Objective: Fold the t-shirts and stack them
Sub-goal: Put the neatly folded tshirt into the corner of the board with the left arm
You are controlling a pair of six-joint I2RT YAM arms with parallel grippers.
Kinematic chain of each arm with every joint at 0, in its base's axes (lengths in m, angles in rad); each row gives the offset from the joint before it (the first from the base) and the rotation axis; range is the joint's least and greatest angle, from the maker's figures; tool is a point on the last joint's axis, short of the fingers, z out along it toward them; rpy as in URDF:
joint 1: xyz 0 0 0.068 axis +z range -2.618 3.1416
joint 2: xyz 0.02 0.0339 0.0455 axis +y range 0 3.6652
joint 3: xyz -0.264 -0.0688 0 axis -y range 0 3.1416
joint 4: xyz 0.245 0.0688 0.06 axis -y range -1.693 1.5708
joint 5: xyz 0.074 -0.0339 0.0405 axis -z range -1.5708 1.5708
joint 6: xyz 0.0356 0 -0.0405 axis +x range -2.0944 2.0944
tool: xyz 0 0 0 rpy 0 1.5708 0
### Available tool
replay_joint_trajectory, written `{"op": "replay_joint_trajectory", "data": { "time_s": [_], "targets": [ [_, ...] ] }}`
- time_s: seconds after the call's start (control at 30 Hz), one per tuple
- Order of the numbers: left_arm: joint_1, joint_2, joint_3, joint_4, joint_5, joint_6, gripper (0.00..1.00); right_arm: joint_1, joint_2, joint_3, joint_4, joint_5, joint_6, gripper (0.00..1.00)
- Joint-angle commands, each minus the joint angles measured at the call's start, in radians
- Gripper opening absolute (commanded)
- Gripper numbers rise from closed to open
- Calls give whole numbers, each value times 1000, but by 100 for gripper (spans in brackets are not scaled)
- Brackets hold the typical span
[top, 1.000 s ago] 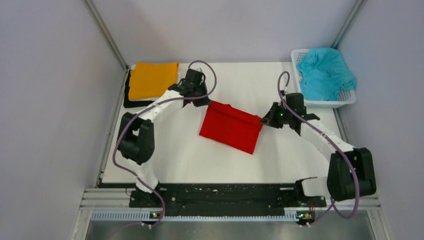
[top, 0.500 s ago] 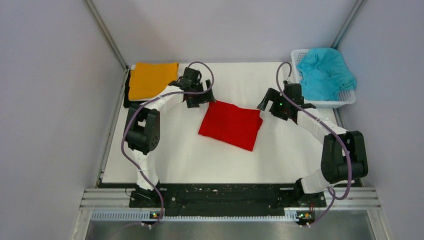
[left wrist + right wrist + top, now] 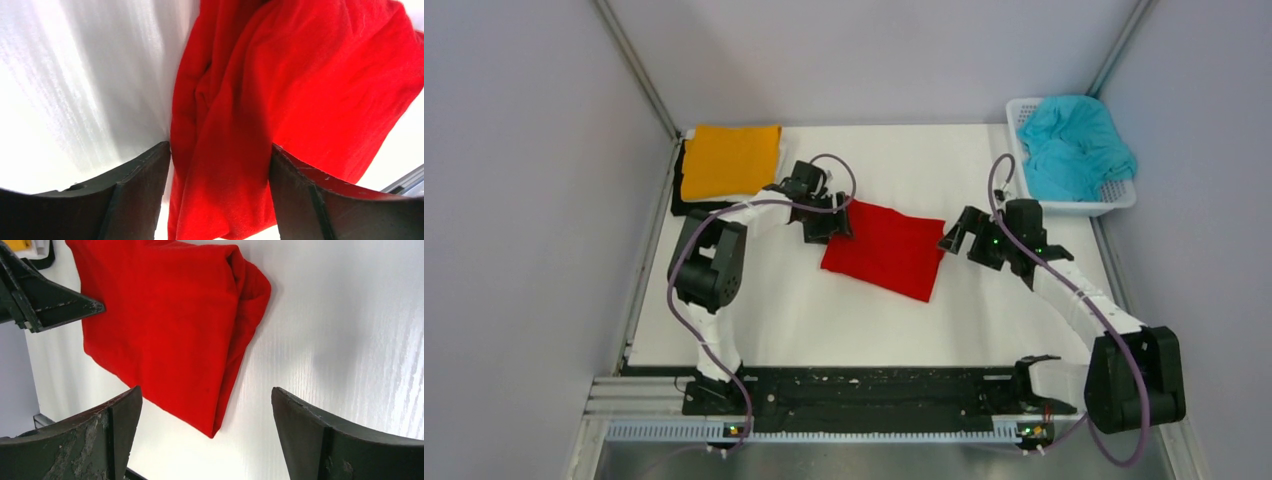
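Left jaws are spread wide, straddling the left edge of the folded red t-shirt [image 3: 280, 100], with its cloth lying between the two fingers. Right jaws are spread wide too and grasp nothing; they hover over the bare tabletop [image 3: 984, 310] just off the shirt's right edge. The red t-shirt lies in the middle of the tabletop. An orange t-shirt [image 3: 729, 160] sits folded in the far left corner on top of a black t-shirt [image 3: 682, 195], which shows along its left side. A teal t-shirt [image 3: 1072, 145] is heaped in the white basket [image 3: 1114, 200] at the far right corner.
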Motion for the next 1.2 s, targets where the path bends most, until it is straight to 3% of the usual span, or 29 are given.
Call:
{"op": "replay_joint_trajectory", "data": {
  "time_s": [0.0,0.2,0.27,0.3,0.33,0.53,0.7,0.87,1.17],
  "targets": [
    [-52,65,18,2,-39,14,73,-4,-103,-12,-26,19,-18,99],
    [-153,170,96,-132,-283,-44,50,-4,-184,-32,-71,39,-24,99],
    [-185,208,134,-179,-359,-68,29,-3,-207,-39,-81,47,-29,99],
    [-200,220,154,-203,-405,-85,11,-3,-219,-42,-90,56,-32,99],
    [-216,231,176,-231,-470,-95,0,-3,-230,-43,-96,64,-34,99],
    [-239,230,375,-425,-918,-51,0,-3,-287,-55,-116,121,-55,99],
    [-200,172,445,-367,-1101,157,0,-3,-301,-52,-126,139,-70,99],
    [-140,132,468,-209,-1237,416,0,-3,-299,-43,-127,143,-79,99],
    [34,158,655,-91,-1201,676,0,-3,-287,-41,-125,182,-85,99]
  ]
}}
